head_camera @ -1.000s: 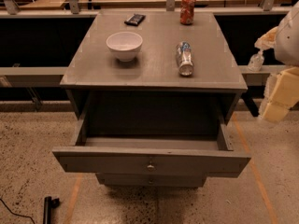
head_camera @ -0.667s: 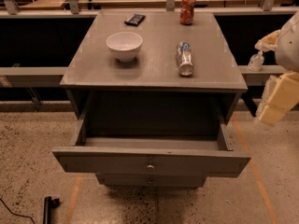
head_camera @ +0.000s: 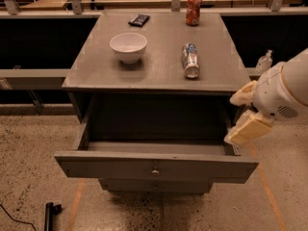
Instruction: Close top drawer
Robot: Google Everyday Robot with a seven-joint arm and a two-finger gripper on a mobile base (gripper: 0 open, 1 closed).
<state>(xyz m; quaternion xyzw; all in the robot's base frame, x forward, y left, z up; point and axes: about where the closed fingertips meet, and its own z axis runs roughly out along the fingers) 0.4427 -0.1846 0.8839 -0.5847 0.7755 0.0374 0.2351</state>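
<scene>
You have one gripper (head_camera: 245,112), right of cabinet (head_camera: 96,71), beside top drawer (head_camera: 154,165) right corner; two fingers (head_camera: 249,128), spread apart. Drawers you can count: two, top drawer pulled out, lower drawer (head_camera: 154,187) showing as strip beneath. Knobs you can see plainly: one, round knob (head_camera: 155,171). Cans: two, red can (head_camera: 193,9) upright, silver can (head_camera: 190,60) lying. Bowls: one, white bowl (head_camera: 128,46). Dark flat items: one, dark packet (head_camera: 139,19). Bottles: one, clear bottle (head_camera: 263,61). Floor: one black tool (head_camera: 49,214).

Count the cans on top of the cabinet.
2. A red can stands upright at the back right; a silver can lies on its side right of the bowl. None seems hidden. The end effector hangs open beside the top drawer's right edge.
</scene>
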